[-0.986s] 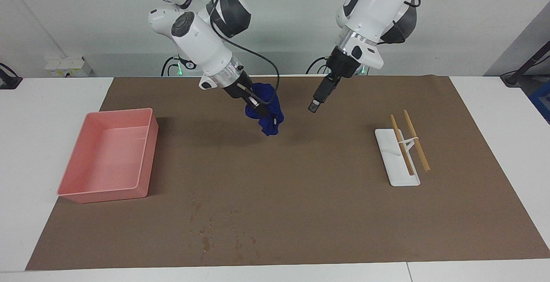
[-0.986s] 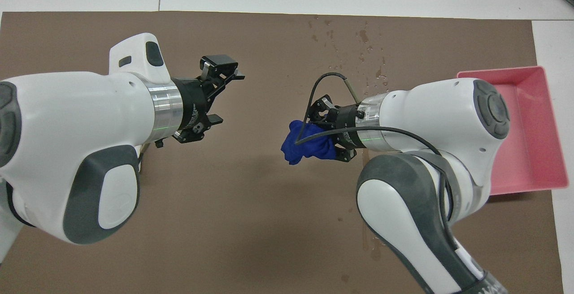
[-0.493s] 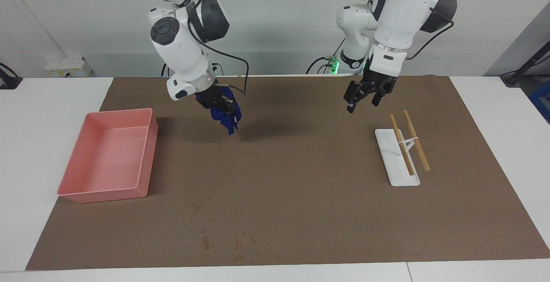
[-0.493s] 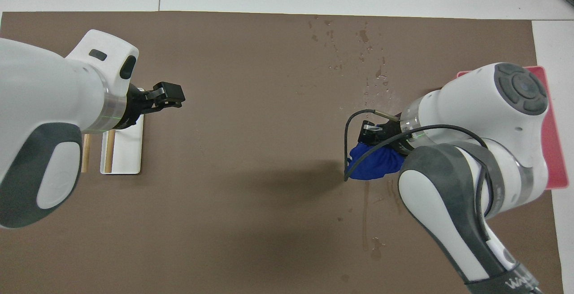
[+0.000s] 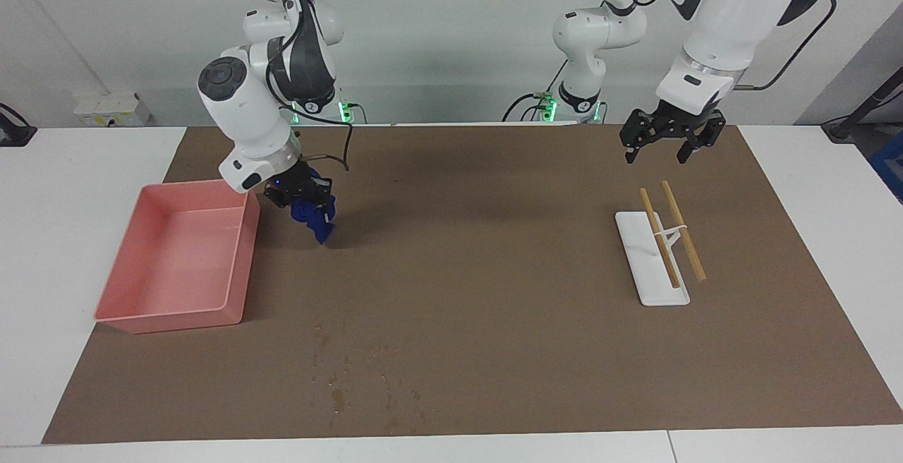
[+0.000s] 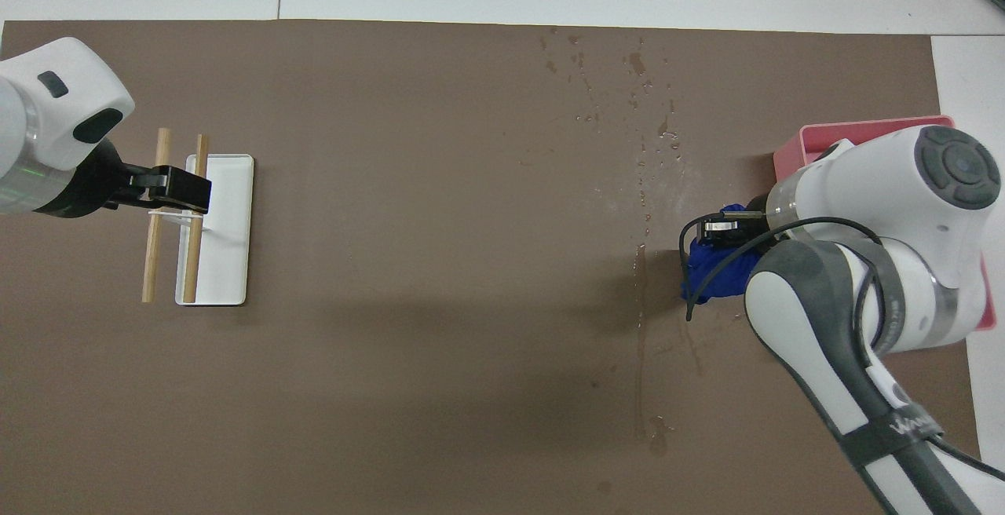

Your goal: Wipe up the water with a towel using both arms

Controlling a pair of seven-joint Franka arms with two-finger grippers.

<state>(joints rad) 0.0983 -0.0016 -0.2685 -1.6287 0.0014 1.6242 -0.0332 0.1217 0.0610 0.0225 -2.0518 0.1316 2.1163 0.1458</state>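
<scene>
Right end effector [image 5: 310, 203] clamps towel [image 5: 315, 219] beside tray [image 5: 176, 258] | left end effector [image 5: 667, 145] spread wide, holding nothing

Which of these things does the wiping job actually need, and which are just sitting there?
Needed:
- towel, held in the shut right gripper, beside the pink tray
- water droplets on the brown mat, farther from the robots
- left gripper, open, over the mat

Just lying about:
- pink tray
- white plate
- two wooden sticks along it
</scene>
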